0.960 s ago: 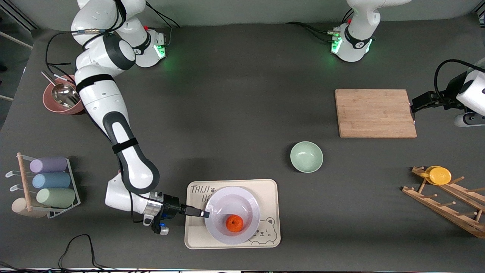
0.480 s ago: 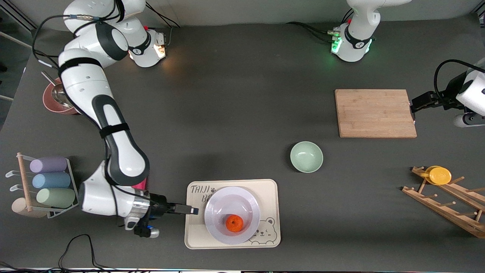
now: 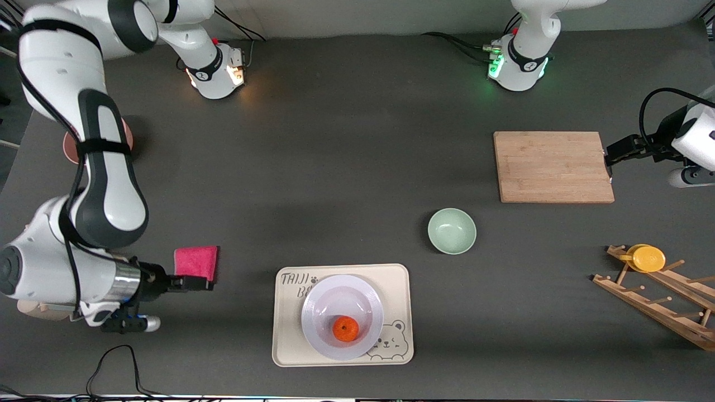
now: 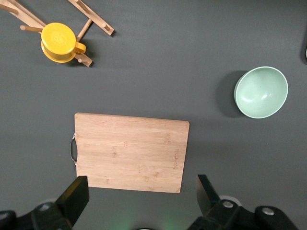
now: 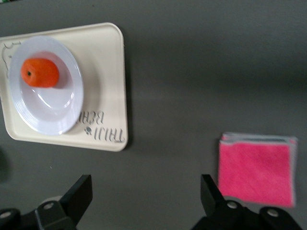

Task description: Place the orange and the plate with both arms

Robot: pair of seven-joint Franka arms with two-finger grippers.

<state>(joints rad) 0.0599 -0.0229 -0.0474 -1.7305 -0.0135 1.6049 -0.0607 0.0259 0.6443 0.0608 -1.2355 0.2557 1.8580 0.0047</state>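
The orange point(image 3: 346, 328) lies in the white plate point(image 3: 322, 306), which sits on the beige bear-printed tray point(image 3: 396, 290) near the front camera. In the right wrist view the orange point(image 5: 40, 72) lies in the plate point(image 5: 53, 115). My right gripper point(image 3: 204, 283) is open and empty, up in the air over the dark table beside a pink cloth point(image 3: 195, 262), apart from the tray; its jaws show wide apart point(image 5: 146, 191). My left gripper point(image 3: 609, 159) is open and empty at the edge of the wooden cutting board point(image 3: 552, 166) and waits; in its wrist view point(image 4: 141, 196) the jaws stand wide.
A pale-green bowl point(image 3: 452, 230) stands between tray and board. A wooden rack point(image 3: 659, 304) with a yellow mug point(image 3: 647, 258) is at the left arm's end. A pink bowl point(image 3: 70, 153) shows under the right arm. The pink cloth point(image 5: 256, 167) lies flat.
My right gripper has drawn away from the plate's rim toward the right arm's end of the table, uncovering the pink cloth. Plate, orange and left arm have not moved.
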